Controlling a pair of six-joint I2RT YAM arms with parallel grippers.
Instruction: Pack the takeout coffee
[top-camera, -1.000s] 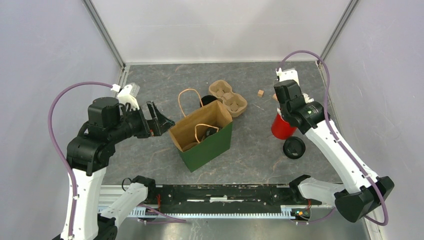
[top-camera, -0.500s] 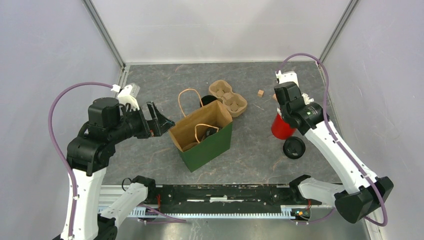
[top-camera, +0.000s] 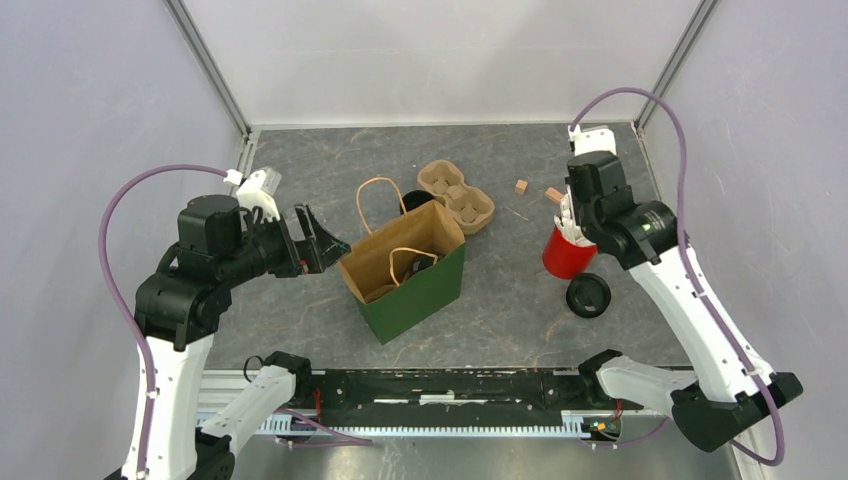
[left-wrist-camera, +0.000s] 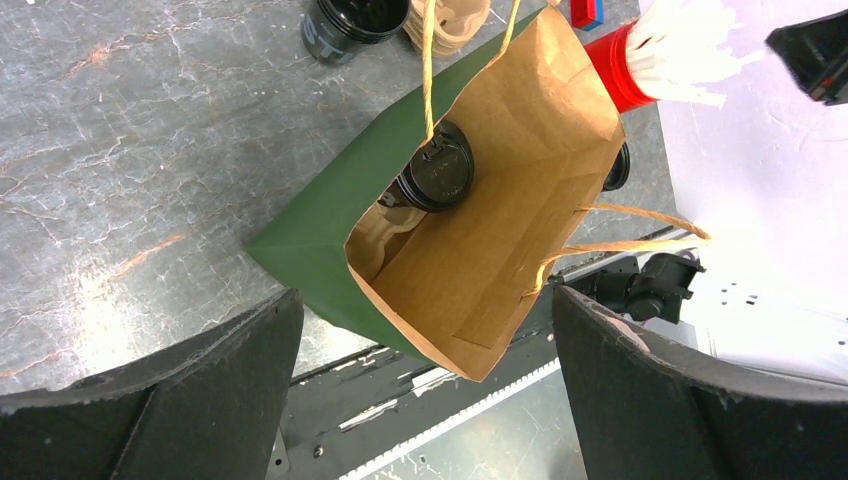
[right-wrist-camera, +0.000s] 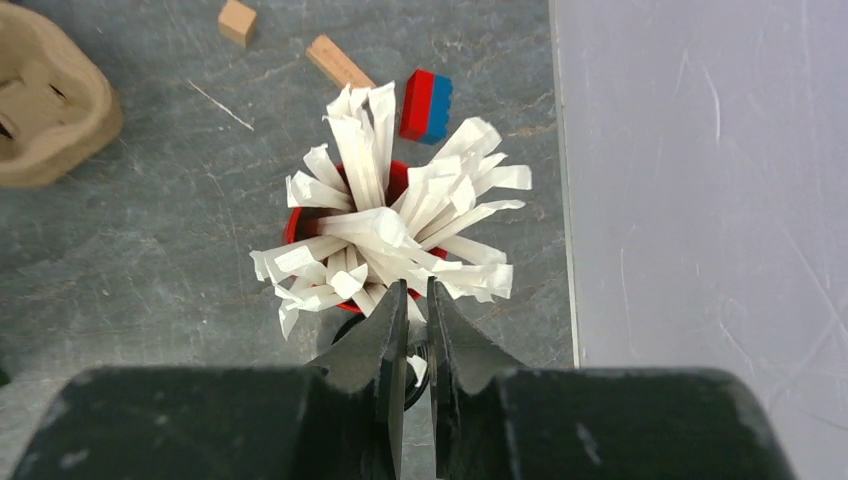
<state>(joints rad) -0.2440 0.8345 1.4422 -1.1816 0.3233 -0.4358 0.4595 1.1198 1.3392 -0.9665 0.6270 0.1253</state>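
Note:
The green paper bag (top-camera: 405, 275) stands open mid-table, with a takeout coffee (top-camera: 411, 268), a black lidded cup, inside it. The left wrist view looks down into the bag (left-wrist-camera: 500, 230) at that cup (left-wrist-camera: 438, 175). My left gripper (top-camera: 322, 240) is open and empty just left of the bag's mouth; its point in its own view (left-wrist-camera: 425, 300) lies over the bag's rim. A loose black cup (top-camera: 587, 296) lid lies right of the bag. My right gripper (top-camera: 570, 215) hangs over the red cup of white sticks (top-camera: 566, 255), jaws nearly closed (right-wrist-camera: 418, 290) with a white stick between them.
The brown pulp carrier tray (top-camera: 456, 191) lies behind the bag, with an open black cup (top-camera: 414, 200) beside it. Small wooden blocks (top-camera: 553, 195) and a red-and-blue brick (right-wrist-camera: 426, 105) lie near the red cup. The enclosure wall is close on the right.
My right gripper has lifted a little, still over the red cup. The left arm, bag and cups have not moved.

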